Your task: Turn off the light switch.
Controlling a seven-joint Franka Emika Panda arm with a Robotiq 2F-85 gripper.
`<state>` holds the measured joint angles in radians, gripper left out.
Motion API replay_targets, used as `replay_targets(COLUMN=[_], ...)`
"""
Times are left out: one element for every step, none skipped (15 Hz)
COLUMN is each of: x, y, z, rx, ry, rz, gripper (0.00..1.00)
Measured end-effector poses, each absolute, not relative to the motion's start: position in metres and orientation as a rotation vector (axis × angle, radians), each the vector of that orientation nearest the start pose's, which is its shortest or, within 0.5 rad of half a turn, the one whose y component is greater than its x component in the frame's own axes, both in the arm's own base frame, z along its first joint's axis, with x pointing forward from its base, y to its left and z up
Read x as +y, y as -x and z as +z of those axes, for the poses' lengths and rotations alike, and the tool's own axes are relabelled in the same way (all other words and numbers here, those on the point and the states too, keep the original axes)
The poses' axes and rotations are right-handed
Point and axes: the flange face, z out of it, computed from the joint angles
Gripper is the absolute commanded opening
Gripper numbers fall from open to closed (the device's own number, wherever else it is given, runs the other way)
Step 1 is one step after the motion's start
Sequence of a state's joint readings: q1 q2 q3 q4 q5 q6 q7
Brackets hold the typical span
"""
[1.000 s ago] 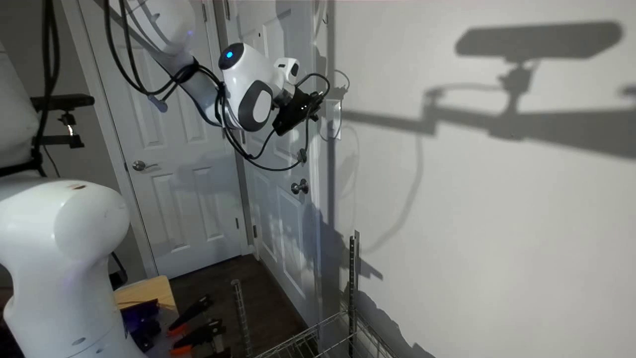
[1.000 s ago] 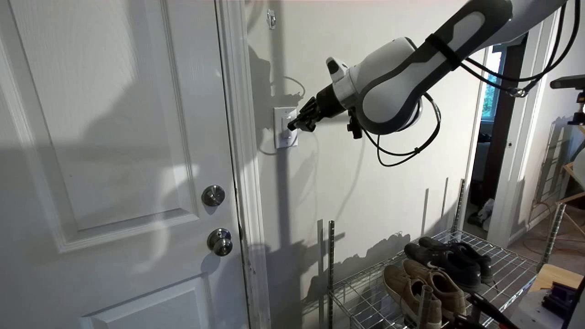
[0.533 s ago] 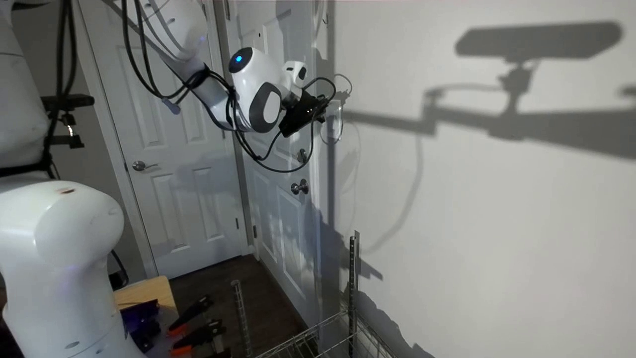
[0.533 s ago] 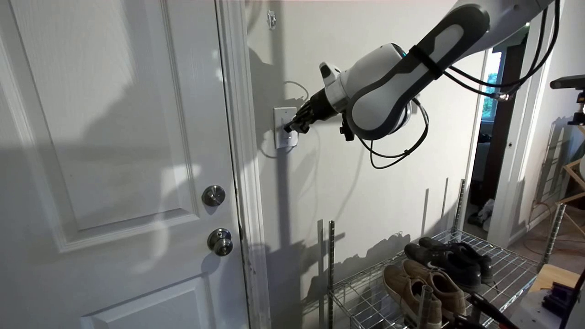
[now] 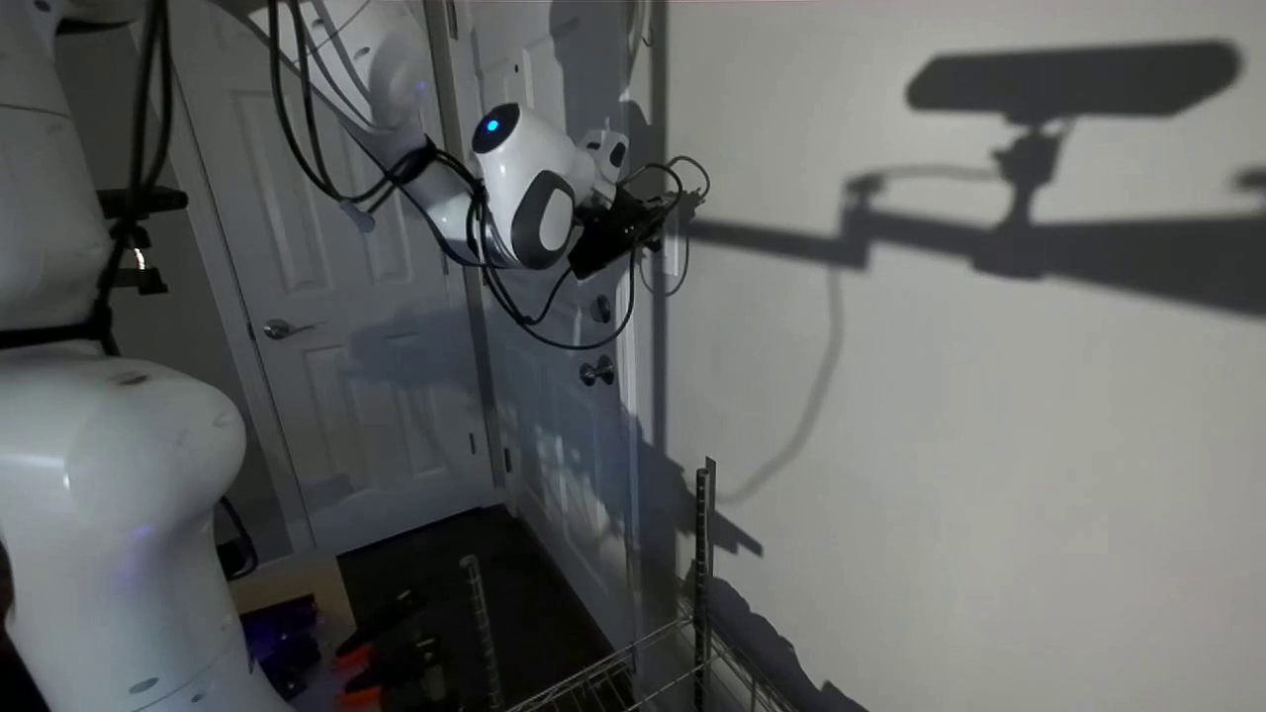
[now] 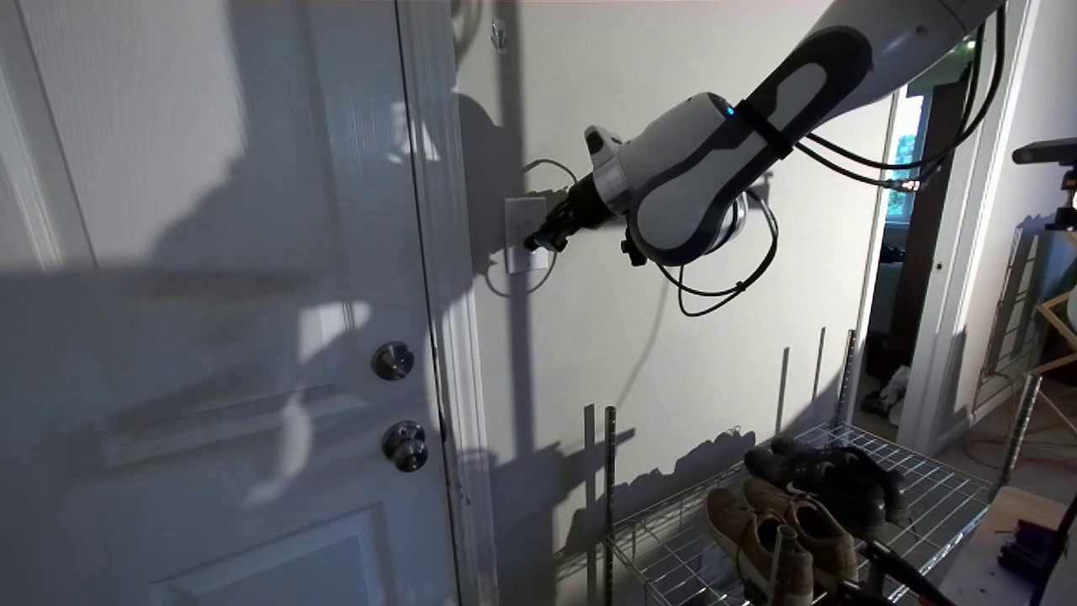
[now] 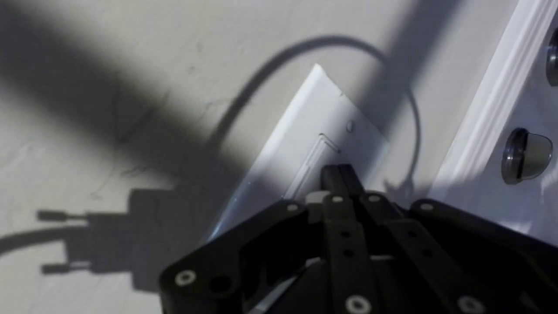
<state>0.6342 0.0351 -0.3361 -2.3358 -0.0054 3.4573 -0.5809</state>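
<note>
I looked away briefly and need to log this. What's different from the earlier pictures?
The pincer has moved in toward the wall and slightly down, to the lower half of the switch; whether it touches is unclear. It has grown darker, plainest on the floor. Nothing was taken hold of or let go. The shoes and rack stayed put.

we have lost much of the brightness of half a second ago: the panelled door and the floor have dimmed, and the shadows on the wall have turned darker and crisper to our eyes. in both exterior views we see that the arm has come a little lower and nearer the wall, taking the tool along; in an exterior view it now hides more of the light switch.
</note>
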Motion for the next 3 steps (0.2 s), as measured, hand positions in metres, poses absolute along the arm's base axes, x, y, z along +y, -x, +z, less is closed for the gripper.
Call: replay_targets(x=[0.1654,0.1654,0.1655], y=[-0.5305,-0.5305,-0.5305], z=[0.4571,0.4571,0.4572], rx=[-1.221,-1.219,-1.213], ry=[2.554,2.554,2.554], rz=[-1.693,-1.693,-1.693], gripper=[0.02,0.02,0.03])
